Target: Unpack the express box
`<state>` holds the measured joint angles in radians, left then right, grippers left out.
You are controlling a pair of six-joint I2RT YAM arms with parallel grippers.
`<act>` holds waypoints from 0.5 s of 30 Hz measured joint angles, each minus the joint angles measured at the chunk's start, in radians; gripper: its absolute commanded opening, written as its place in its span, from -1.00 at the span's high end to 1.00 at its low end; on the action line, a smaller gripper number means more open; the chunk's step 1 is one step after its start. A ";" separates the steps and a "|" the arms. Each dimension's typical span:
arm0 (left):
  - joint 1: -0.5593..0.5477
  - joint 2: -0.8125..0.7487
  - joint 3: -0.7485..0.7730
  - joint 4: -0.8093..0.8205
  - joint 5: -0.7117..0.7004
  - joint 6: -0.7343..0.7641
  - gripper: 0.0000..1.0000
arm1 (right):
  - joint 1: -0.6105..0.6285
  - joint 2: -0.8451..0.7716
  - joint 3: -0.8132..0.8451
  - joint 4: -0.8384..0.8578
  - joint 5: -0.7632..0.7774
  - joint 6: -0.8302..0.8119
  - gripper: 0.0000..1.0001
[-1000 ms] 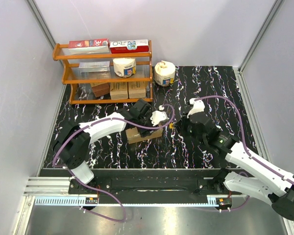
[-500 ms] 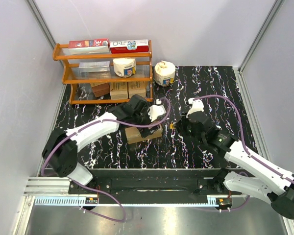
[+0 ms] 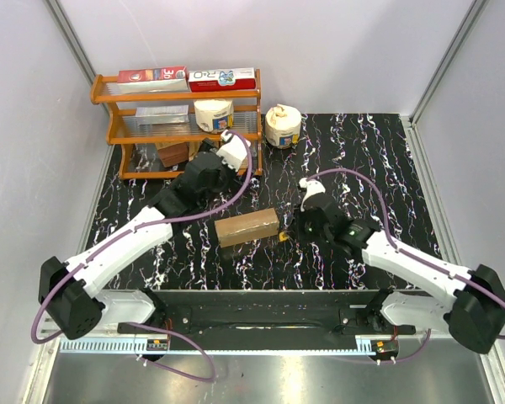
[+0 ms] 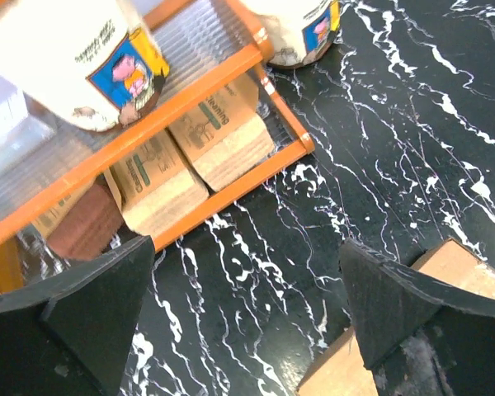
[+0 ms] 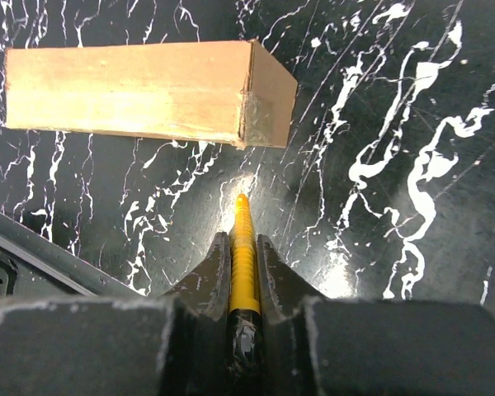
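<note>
Express box: the express box (image 3: pixel 247 227) lies flat on the black marbled table (image 3: pixel 362 160), between the two arms and in front of the orange rack (image 3: pixel 177 126), apart from it.
Left claw: the left claw (image 4: pixel 246 247) stands wide apart with nothing between its fingers, hanging over bare table near the rack's lower tier.
Right claw: the right claw (image 5: pixel 242 241) is clamped on a thin yellow tool (image 5: pixel 242 247), which points at the box's taped end.
Hidden from you: in the top view the left fingers are tucked under the wrist, so only the left wrist view shows the gap. The tool's rear is buried in the jaws. You cannot tell whether its tip rests on the table.
Cut off: the left wrist view catches only a corner of the box at its lower right edge, partly behind the finger.
Right wrist only: you get clear tape on the box's end face, and a strip of table between tool tip and box.
Left wrist only: you can see print on the small brown boxes (image 4: pixel 223 132) on the bottom shelf and a printed tub (image 4: pixel 91 49) above them.
Top view only: it shows red-and-white cartons (image 3: pixel 188 78) on the rack's top shelf. The tool is a mere yellow speck there.
</note>
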<state>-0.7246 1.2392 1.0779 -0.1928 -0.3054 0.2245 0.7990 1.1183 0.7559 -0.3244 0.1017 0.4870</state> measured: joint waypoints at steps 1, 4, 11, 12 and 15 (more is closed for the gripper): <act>0.009 0.006 0.005 -0.009 -0.017 -0.026 -0.98 | 0.000 0.023 0.000 0.012 -0.013 0.000 1.00; 0.048 0.052 0.036 -0.073 -0.027 -0.129 -0.90 | 0.000 0.084 0.003 0.038 -0.037 0.004 1.00; 0.176 0.208 0.043 -0.232 0.035 -0.336 -0.29 | 0.000 0.166 0.026 0.076 -0.006 0.027 1.00; 0.182 0.222 0.037 -0.247 0.050 -0.354 -0.27 | 0.000 0.178 0.035 0.084 0.003 0.027 1.00; 0.198 0.247 0.006 -0.291 0.120 -0.388 -0.18 | 0.000 0.217 0.070 0.108 0.026 0.026 1.00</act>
<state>-0.5266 1.4864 1.0843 -0.4835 -0.1852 -0.1631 0.7994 1.3350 0.8261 -0.2169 0.1272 0.5133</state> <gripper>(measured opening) 0.621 0.161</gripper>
